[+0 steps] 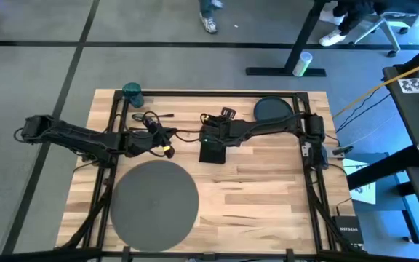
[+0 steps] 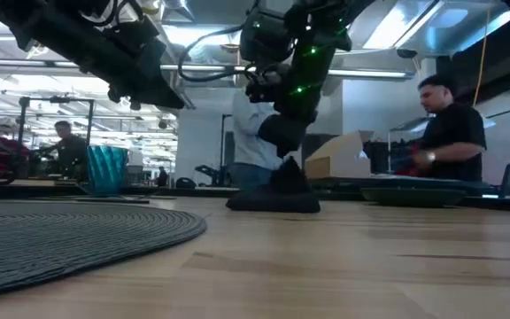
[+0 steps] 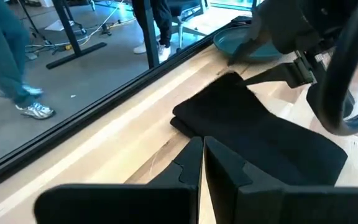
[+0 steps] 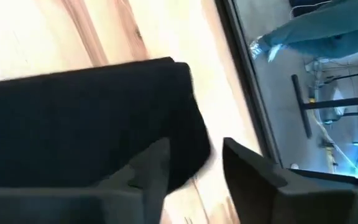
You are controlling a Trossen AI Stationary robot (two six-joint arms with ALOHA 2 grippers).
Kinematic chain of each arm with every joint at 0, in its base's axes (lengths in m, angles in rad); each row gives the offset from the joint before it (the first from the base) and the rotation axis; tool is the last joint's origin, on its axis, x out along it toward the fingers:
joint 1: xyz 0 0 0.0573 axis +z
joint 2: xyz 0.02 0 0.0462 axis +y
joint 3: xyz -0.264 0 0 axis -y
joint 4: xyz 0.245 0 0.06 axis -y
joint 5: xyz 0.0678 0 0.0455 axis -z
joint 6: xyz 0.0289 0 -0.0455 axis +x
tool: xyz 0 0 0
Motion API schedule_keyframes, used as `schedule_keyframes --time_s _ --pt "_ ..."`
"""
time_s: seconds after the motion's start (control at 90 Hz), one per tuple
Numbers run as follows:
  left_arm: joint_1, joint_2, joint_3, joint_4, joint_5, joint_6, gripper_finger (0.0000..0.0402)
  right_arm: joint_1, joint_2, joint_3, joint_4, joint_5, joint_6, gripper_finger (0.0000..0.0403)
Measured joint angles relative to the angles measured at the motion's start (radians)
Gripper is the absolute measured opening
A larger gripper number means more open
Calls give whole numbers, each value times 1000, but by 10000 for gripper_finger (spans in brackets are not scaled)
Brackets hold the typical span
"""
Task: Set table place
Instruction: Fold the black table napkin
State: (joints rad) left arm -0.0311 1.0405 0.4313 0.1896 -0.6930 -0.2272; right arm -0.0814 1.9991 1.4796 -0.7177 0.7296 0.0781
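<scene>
Right tool (image 1: pixel 211 137) sits low at the far edge of the black napkin (image 1: pixel 212 151), fingers (image 4: pixel 151 165) parted wide over the cloth's corner, holding nothing. Left tool (image 1: pixel 167 149) waits just left of the napkin, fingers (image 3: pixel 191 162) pressed together. On the bench (image 1: pixel 268 196), the grey mat (image 1: pixel 153 204) lies near-left, the dark plate (image 1: pixel 272 109) far right and the teal cup (image 1: pixel 132 92) far left.
</scene>
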Motion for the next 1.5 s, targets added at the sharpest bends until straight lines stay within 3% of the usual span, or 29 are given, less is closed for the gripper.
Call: schedule_keyframes --time_s 0.133,0.278,0.578,0.744,0.922,1.5 --pt "0 0 0 0 0 0 0 0 0 0 -29 35 14 173" --pt "0 0 0 0 0 -1 0 -20 2 0 20 -79 -50 159" --pt "0 0 0 0 1 -3 0 -112 42 -2 227 -149 -212 10" --pt "0 0 0 -7 2 -4 0 -171 53 -2 249 -220 -205 16" --pt "0 0 0 -13 2 -2 0 -217 59 -2 257 -373 -196 17" --pt "0 0 0 -22 2 -5 0 -240 170 -1 320 -568 -126 17"
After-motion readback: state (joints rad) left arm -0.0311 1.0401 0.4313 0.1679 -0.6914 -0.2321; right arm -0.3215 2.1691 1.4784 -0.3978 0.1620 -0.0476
